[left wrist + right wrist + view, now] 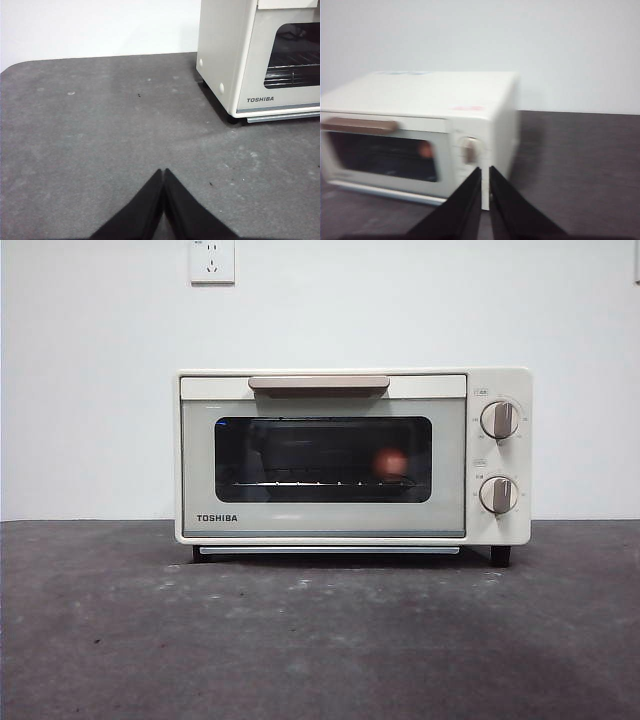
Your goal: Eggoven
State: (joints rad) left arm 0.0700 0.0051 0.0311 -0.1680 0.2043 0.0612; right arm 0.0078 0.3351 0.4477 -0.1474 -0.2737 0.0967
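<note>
The cream TOSHIBA toaster oven (352,455) stands at the back of the dark table with its door closed. The reddish-brown egg (391,462) lies inside on the rack, seen through the dark glass window, on the side near the knobs. The egg also shows in the right wrist view (425,149) behind the glass. My left gripper (163,172) is shut and empty over the bare table, off the oven's (250,55) left side. My right gripper (485,170) is shut and empty, in front of the oven (420,125) near its knob side. Neither gripper shows in the front view.
The oven has a tan handle (318,383) along the top of its door and two knobs (498,420) on its right panel. A white wall with a socket (211,260) stands behind. The grey table (320,640) stretches in front of the oven.
</note>
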